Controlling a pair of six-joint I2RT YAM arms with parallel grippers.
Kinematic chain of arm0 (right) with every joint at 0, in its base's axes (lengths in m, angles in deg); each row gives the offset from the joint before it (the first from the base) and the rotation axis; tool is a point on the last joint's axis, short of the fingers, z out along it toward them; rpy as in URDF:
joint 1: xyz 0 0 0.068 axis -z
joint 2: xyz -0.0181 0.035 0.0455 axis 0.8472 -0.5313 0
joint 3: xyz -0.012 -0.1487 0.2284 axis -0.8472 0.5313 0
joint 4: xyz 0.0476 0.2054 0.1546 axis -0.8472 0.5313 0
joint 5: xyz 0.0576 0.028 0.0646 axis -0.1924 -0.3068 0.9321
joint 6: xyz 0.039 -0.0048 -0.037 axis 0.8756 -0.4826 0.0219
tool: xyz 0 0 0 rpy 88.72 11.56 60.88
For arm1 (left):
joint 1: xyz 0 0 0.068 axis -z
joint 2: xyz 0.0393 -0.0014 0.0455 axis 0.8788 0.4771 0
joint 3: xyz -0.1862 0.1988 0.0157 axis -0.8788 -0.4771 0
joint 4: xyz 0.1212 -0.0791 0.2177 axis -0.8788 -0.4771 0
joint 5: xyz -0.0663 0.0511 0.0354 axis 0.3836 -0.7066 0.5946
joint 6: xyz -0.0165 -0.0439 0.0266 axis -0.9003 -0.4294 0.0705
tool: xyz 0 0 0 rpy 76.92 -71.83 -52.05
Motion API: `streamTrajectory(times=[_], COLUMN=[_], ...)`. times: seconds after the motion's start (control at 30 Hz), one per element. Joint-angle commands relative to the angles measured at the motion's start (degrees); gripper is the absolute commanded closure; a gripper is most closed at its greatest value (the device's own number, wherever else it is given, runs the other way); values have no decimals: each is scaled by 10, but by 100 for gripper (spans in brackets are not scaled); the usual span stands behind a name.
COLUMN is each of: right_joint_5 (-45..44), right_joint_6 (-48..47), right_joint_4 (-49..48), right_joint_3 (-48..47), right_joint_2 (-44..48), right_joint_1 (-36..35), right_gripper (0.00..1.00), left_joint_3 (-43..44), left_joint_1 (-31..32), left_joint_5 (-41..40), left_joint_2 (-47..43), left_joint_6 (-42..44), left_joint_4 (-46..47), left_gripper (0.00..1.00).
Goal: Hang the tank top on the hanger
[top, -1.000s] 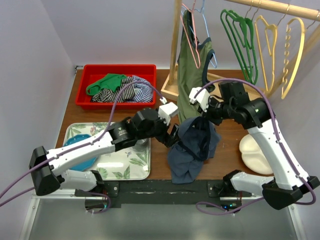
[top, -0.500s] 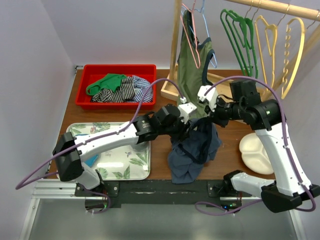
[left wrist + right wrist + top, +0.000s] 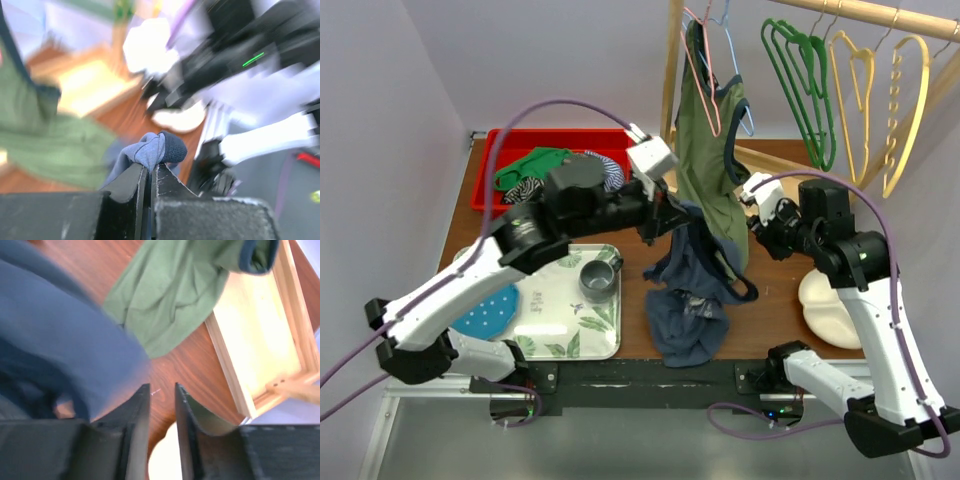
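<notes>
- Left end effector [image 3: 150,167] now clamps tight on the tank top [image 3: 685,320], lifting a fold higher.
- Right end effector [image 3: 162,390] has let go, jaws narrowly apart, empty.
- Its lower half pools on the surface [image 3: 778,305].

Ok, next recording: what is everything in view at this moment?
tank top: one, navy, centre, one edge lifted
olive tank top: one, hanging on the wooden rack
green hangers: at least two, rack's right
hanger: one, plain yellow, right of those
holed hanger: one, yellow, far right
bin: one, red, back left, holding clothes
tray: one, floral, front left, bearing blue plate and grey cup
dish: one, cream, right
left gripper: shut on the tank top
right gripper: open, beside the tank top
</notes>
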Motion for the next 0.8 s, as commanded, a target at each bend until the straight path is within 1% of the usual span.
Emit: streamTrajectory(times=[0.0,0.1,0.17,0.2,0.23,0.27,0.3,0.33,0.37,0.4,0.43,0.47,0.53,0.63,0.77], right_joint_5=[-43,-25,39,69,105,204,251,305,388,438,469,491,487,440,432], right_joint_6=[33,35,29,25,17,-11,-25,-40,-65,-86,-114,-179,-226,-244,-250], right_joint_4=[-55,-54,-41,-19,-3,18,59,76,100,115,137,153,164,121,97], right_joint_3=[40,57,42,32,5,-10,-25,-42,-44,-41,-29,-20,12,47,72], right_joint_2=[19,30,36,38,35,31,27,15,8,1,-6,-19,-26,-36,-59], right_joint_1=[13,18,20,21,23,21,22,21,21,22,21,21,21,18,1], right_gripper=[60,59,57,55,44,38,32,21,16,12,9,8,8,8,10], left_joint_3=[66,88,90,89,84,81,75,62,55,49,39,36,26,22,33], left_joint_1=[-9,-21,-31,-40,-42,-46,-49,-50,-50,-50,-50,-50,-50,-50,-53], left_joint_5=[83,86,90,90,96,98,102,111,117,124,133,137,144,149,148], left_joint_2=[-19,-25,-31,-32,-33,-35,-36,-37,-39,-40,-40,-40,-40,-44,-43], left_joint_6=[-19,-19,-20,-21,-22,-22,-23,-25,-27,-30,-33,-35,-40,-46,-47], left_joint_4=[11,5,4,2,1,0,2,5,11,13,16,18,20,27,27], left_gripper=[100,100,100,100,100,100,100,100,100,100,100,100,100,100,100])
